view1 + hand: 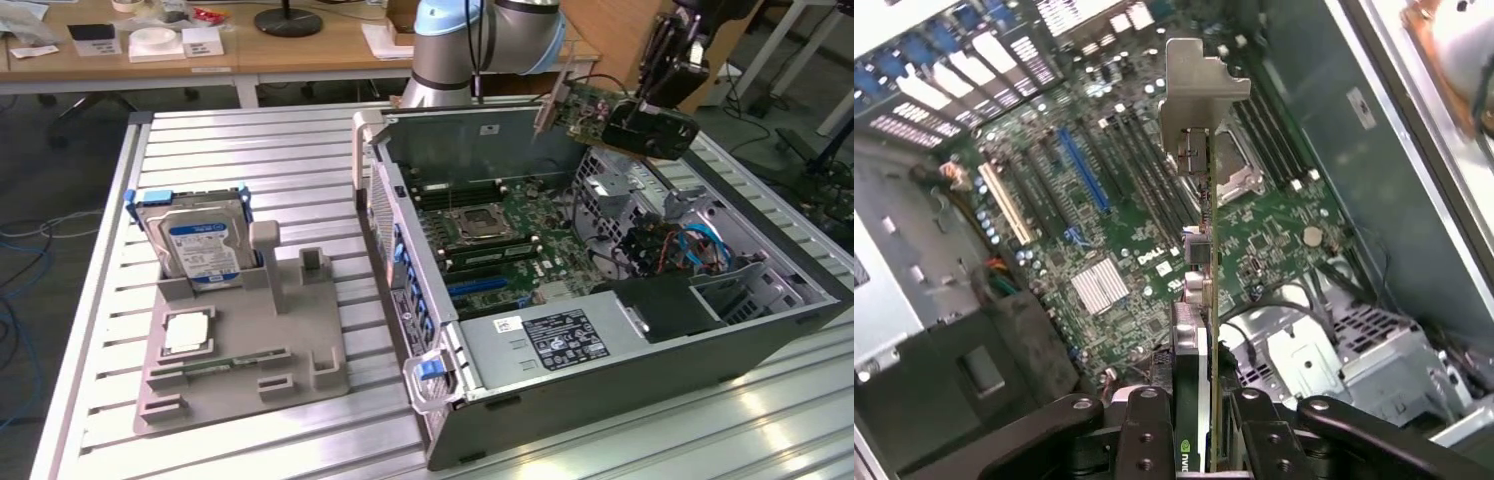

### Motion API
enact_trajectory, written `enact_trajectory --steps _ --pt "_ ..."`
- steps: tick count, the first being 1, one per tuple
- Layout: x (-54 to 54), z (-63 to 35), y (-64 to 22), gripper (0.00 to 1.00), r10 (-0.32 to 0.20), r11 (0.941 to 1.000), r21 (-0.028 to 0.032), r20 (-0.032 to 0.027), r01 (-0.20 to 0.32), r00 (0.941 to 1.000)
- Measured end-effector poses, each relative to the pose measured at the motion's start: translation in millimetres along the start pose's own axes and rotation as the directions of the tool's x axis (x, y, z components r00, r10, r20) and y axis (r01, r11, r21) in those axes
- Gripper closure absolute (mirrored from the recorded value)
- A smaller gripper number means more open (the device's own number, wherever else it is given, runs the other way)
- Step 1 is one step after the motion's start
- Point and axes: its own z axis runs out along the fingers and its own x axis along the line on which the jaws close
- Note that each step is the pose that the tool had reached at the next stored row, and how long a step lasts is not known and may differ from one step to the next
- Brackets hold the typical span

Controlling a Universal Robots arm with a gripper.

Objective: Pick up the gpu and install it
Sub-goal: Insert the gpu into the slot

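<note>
Wrist view: gpu (1197,250) inside claw (1199,435)

The gripper (1199,425) holds the gpu (1196,290) tight between its two black fingers (1144,430). We see the card from its thin edge. Its silver bracket (1204,90) is at the end far from the gripper. The gpu is held over the green motherboard (1274,240) inside the computer case (1354,150). On the board there is a long blue slot (1084,170), a small silver heat sink (1099,285), a square processor socket (1242,165) and a round coin battery (1312,237). The word DELL is printed next to the heat sink.
</note>
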Motion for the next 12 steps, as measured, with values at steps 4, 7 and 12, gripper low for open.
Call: enact_trajectory --steps 4,7,12 --pt "0.0 0.1 0.0 0.73 -0.067 0.9977 -0.0016 -0.0032 0.067 0.9977" --pt "0.0 0.1 0.0 0.73 -0.115 0.9933 -0.0029 -0.0054 0.115 0.9933" --pt "0.0 0.3 0.0 0.73 -0.193 0.9811 -0.0054 -0.0087 0.193 0.9811"
